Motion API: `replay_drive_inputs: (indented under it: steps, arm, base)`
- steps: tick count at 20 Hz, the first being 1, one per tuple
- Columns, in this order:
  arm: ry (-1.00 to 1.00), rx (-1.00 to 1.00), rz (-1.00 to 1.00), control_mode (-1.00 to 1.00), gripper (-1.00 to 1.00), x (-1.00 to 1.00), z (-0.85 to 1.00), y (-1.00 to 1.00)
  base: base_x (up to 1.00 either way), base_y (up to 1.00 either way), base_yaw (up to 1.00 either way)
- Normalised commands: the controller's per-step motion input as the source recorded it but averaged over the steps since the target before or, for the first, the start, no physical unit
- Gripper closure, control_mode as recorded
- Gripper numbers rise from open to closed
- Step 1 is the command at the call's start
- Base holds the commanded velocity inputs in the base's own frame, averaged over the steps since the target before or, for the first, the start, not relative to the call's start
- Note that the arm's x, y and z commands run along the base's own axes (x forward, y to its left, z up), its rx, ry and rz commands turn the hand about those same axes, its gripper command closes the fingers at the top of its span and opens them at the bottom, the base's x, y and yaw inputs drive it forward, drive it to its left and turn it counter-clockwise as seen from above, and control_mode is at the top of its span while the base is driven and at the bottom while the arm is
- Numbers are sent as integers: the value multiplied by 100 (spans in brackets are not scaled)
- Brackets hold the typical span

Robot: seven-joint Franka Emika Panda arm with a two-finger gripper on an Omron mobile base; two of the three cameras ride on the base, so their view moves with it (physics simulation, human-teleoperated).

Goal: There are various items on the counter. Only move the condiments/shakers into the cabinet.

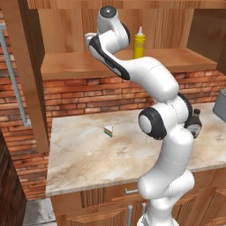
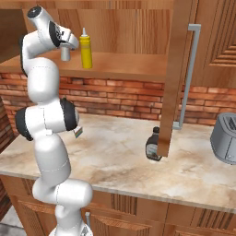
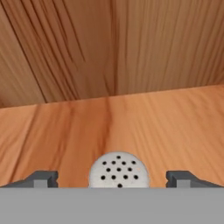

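shaker (image 3: 119, 170): stands upright on the cabinet shelf (image 1: 185, 59), just beside the yellow bottle (image 2: 85, 48) and on the side of it nearer the arm; its perforated cap sits between the finger tips in the hand view.
fingers (image 3: 44, 178): spread wide, one on each side of the shaker with clear gaps, not touching it; nothing is held, so the shaker looks set down.
gripper (image 3: 113, 178): up at the shelf, close over the shaker, facing the wood-grain back panel.
yellow bottle: upright on the shelf, nozzle up, near the front edge.
dark bottle (image 2: 153, 145): on the worktop (image 2: 193, 170), well below the yellow bottle and away to the toaster side, partly behind the open cabinet door; likely next to move.
dark bottle handling: probably rigid, smooth and a bit slippery, heavier than the shaker, glass-like and so breakable; best taken around the straight body under the shoulder, held upright.
wedge (image 1: 108, 130): rainbow-striped, on the worktop below the yellow bottle; not a condiment, should stay.
toaster (image 2: 226, 138): grey, at the far end of the worktop, beyond the dark bottle.
progress: two of three condiments look shelved.
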Motion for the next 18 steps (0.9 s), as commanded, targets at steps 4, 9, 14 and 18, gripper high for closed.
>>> replay_drive_inputs:
  steps: [4,9,14,18]
  arm:
    - [-1,0,0,-100,-100,0,0,0]
    - [-14,0,-1,-100,-100,-81,-3,0]
    - [-15,0,-12,-100,-100,-100,-30,-27]
    - [-2,0,-23,-100,-100,-100,-63,-65]
  base:
    - [0,0,0]
    - [0,0,0]
    - [0,0,0]
    - [0,0,0]
